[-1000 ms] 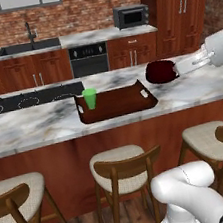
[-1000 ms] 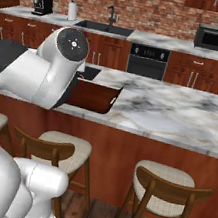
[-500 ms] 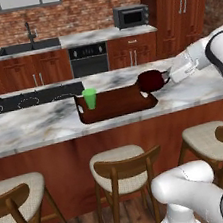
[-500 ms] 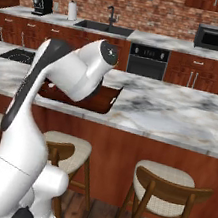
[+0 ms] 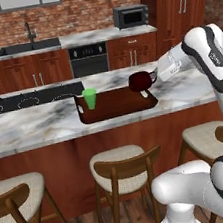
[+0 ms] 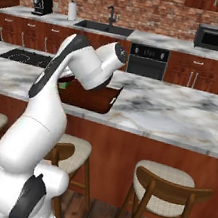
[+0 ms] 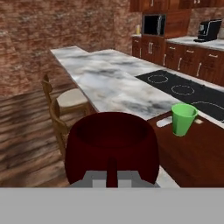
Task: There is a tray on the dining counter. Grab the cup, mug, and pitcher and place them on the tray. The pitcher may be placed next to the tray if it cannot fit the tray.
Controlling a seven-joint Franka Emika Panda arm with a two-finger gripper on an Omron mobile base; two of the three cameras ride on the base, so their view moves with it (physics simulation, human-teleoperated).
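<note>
The dark maroon mug point(image 5: 140, 81) hangs just above the right end of the reddish-brown tray point(image 5: 117, 107), with my gripper point(image 5: 154, 75) shut on its handle from the right. Seen from the hand, the mug point(image 7: 111, 144) sits right in front of my gripper point(image 7: 112, 177), and its handle stands between the fingers. The green cup point(image 5: 90, 98) stands upright on the tray's left part; in the hand view the cup point(image 7: 183, 119) is beyond the mug on the tray point(image 7: 197, 151). The tray lies on the marble dining counter point(image 5: 35, 126). The pitcher is out of view.
A black cooktop point(image 5: 31, 99) is set into the counter left of the tray. Bar stools point(image 5: 124, 163) line the counter's near side. Sink point(image 5: 25, 47), oven and microwave point(image 5: 130, 15) stand along the back wall. My arm point(image 6: 82, 68) hides part of the tray point(image 6: 89, 100).
My gripper has carried the mug leftward and slightly down, from beyond the tray's right side to above its right end. The cup and tray have stayed put.
</note>
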